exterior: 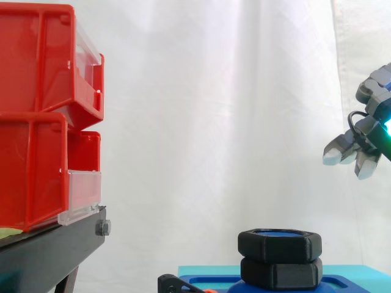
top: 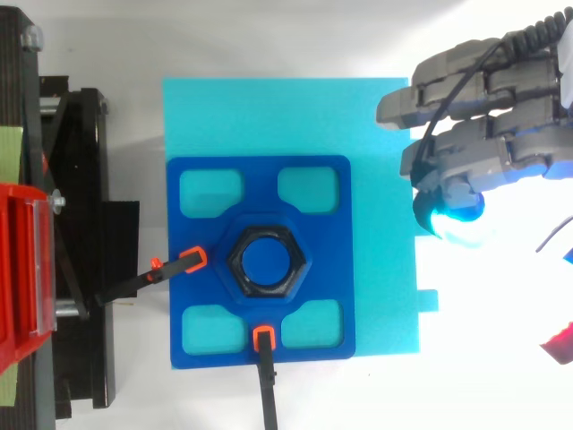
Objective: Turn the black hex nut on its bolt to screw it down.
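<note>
A black hex nut (exterior: 279, 243) sits at the top of a blue bolt, above a second black hex part (exterior: 281, 273). From above the nut (top: 268, 262) rings the blue bolt end at the middle of a dark blue fixture plate (top: 260, 170). My hand (top: 483, 116) hangs high and to the right of the nut, well apart from it. In the side view the hand (exterior: 366, 143) enters at the right edge with its fingers loosely extended and nothing between them. A cyan pad glows on it.
The blue plate lies on a cyan foam sheet (top: 286, 107) and is held by two black clamps with orange tips (top: 190, 261) (top: 263, 336). Red bins (exterior: 43, 110) on a black stand (exterior: 49, 250) rise at the left.
</note>
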